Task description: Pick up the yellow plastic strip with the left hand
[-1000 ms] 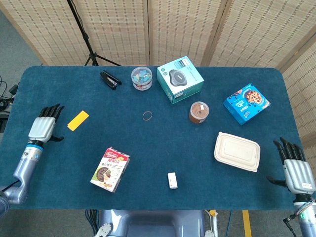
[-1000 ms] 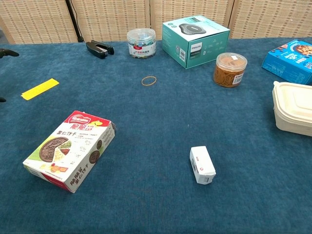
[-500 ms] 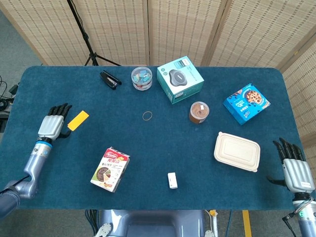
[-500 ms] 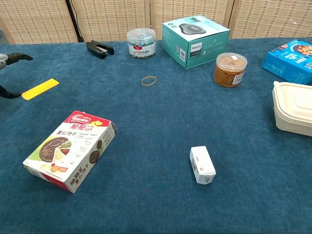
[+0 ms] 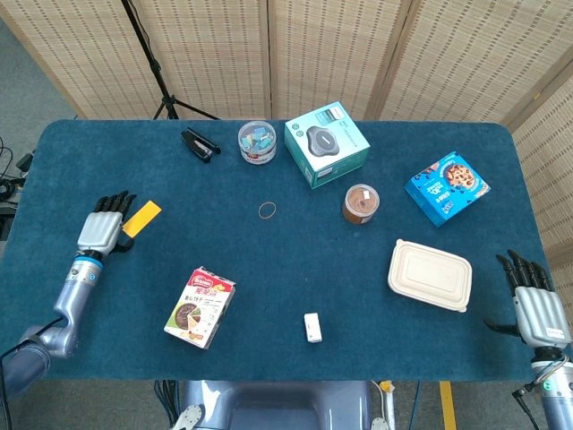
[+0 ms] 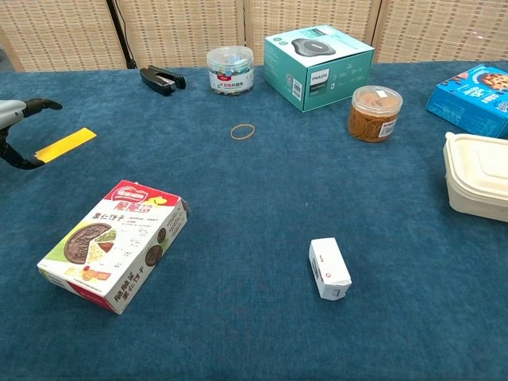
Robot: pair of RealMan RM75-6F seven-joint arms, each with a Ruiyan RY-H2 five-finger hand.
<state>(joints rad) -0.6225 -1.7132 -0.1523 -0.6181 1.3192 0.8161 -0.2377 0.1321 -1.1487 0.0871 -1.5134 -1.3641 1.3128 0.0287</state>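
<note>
Head view, looking down on a dark blue table: the left hand [image 5: 101, 228] has slid in from the table's left edge over the last second and now sits right at the near end of the yellow plastic strip [image 5: 143, 217], its dark fingertips overlapping or touching that end. A second ago the hand was clearly apart from the strip; half a second ago it was just beside it. The strip itself has not moved and lies flat on the cloth, left of a rubber band [image 5: 267, 210] and up-left of a red snack box [image 5: 200, 306].

From the chest view only part of the left hand [image 6: 14, 131] shows at the frame's left edge, with thumb and fingers spread apart on either side of the strip's [image 6: 67, 144] end, holding nothing yet. It looks poised to pinch, so the reach seems nearly finished and the grasp not yet made.

The right hand [image 5: 537, 305] hovers above the table's near right corner, fingers extended and empty, unchanged.
</note>
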